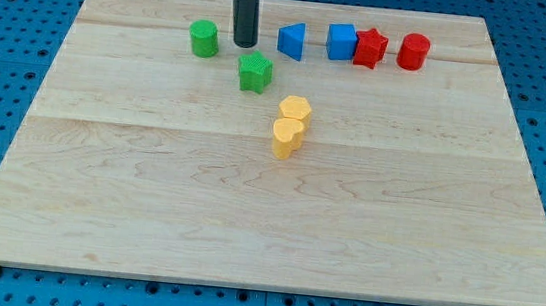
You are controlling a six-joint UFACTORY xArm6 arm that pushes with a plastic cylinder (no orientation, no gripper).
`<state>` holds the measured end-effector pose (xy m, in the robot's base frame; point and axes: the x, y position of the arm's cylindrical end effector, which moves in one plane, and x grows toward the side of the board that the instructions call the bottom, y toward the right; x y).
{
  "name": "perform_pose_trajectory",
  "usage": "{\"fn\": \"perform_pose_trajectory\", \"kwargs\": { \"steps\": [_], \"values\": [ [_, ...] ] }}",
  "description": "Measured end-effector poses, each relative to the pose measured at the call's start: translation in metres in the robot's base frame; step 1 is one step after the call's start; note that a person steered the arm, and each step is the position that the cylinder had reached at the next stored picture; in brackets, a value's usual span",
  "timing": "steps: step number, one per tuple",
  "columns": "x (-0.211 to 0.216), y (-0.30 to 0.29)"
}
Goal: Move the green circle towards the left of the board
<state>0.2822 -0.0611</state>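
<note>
The green circle is a short green cylinder near the view's top, left of centre on the wooden board. My tip stands on the board just to the right of the green circle, with a small gap between them. A green star lies just below and to the right of my tip.
A blue triangle, a blue cube, a red star and a red cylinder form a row to the right of my tip. Two yellow blocks touch near the board's middle.
</note>
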Motion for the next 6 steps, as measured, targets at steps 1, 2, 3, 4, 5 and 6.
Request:
{"fn": "perform_pose_trajectory", "kwargs": {
  "steps": [1, 2, 3, 4, 5, 6],
  "values": [
    [-0.003, -0.034],
    [-0.006, -0.054],
    [-0.019, -0.072],
    [-0.041, -0.08],
    [-0.014, -0.087],
    [0.004, -0.067]
  ]
}}
